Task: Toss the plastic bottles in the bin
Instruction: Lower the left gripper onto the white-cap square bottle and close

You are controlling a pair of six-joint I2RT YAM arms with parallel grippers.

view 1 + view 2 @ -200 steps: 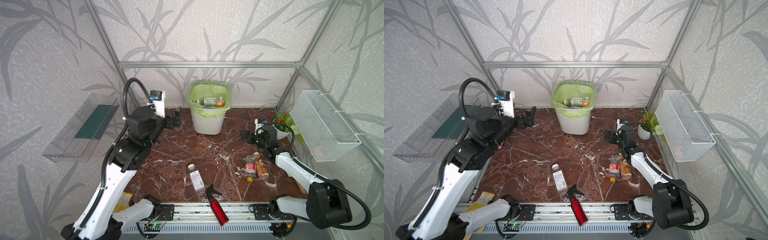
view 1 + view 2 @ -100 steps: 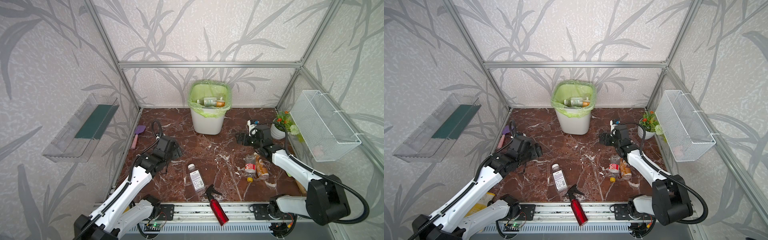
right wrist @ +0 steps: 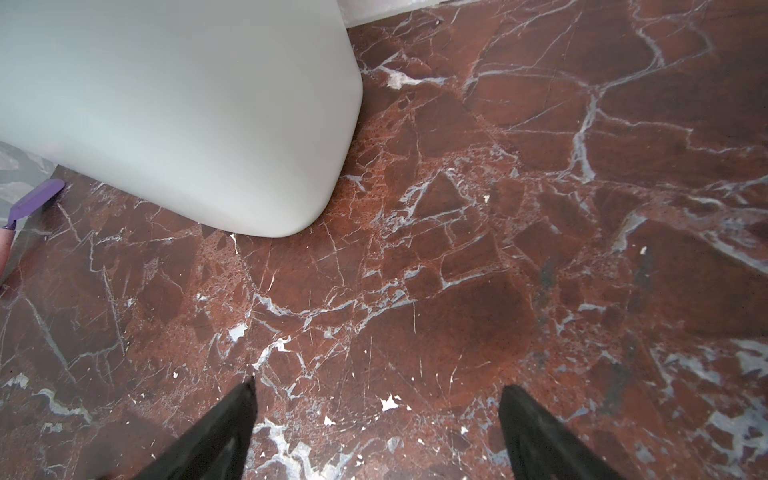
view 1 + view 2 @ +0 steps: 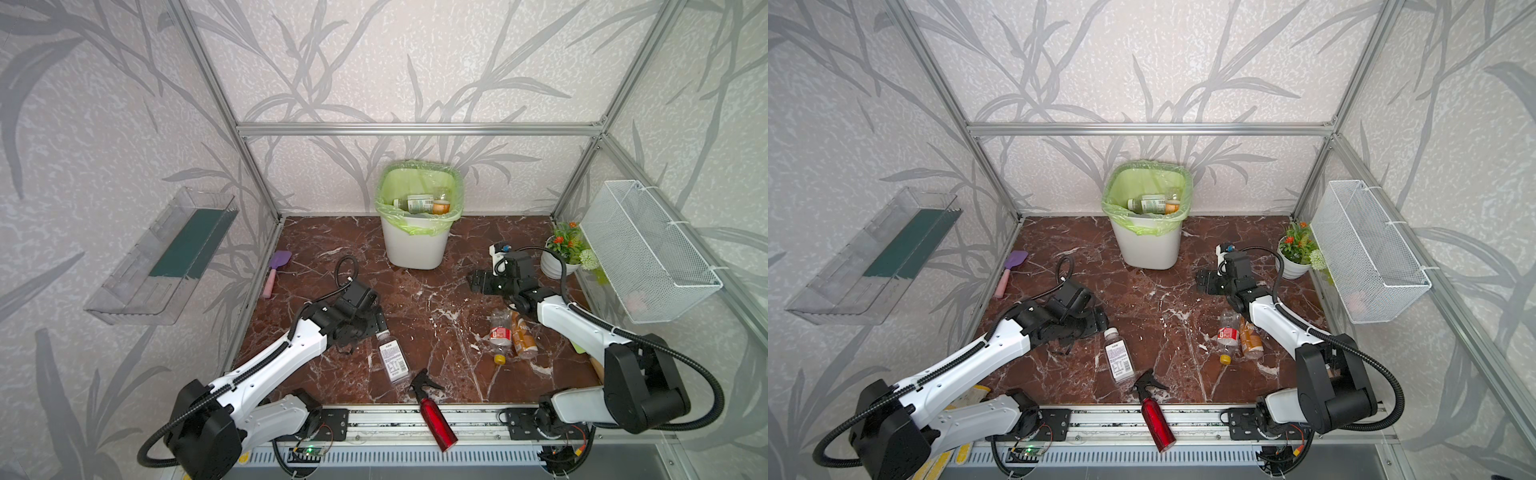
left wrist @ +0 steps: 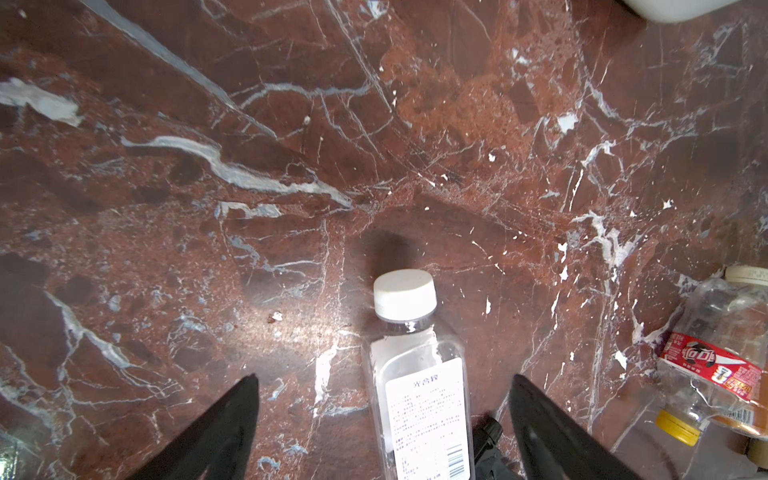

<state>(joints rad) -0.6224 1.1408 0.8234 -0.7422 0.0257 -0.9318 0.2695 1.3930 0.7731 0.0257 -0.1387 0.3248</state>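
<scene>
Bottle, white cap (image 5: 419, 374): lying flat on the bench (image 5: 291, 166), body in the gap between the left gripper's (image 5: 382, 378) spread jaws, cap poking out past the tips. No contact that I can see. Nothing is pinched yet.

Change noted: a second ago your left arm was up high near the bin (image 4: 415, 249). Now it is down low at this bottle. Reads as one drop finished and the next pick started (judgement only).

Right gripper (image 3: 376, 386): jaws spread, empty, over bare bench just beside the bin's corner. It has edged a little toward the middle over the same second.

Outward: red-label bottle (image 4: 498, 332) and brown bottle (image 4: 523, 340) lie side by side, touching, beside your right forearm. That leaves three on the bench by my count. Binned bottles (image 4: 419, 205): at least two show.

Writing: the white label has a line of Chinese characters over fine print, with a barcode at one corner, all too small to read. The red label has white characters I can't make out. Spray bottle (image 4: 432, 411) at the front rail isn't yours to bin.
</scene>
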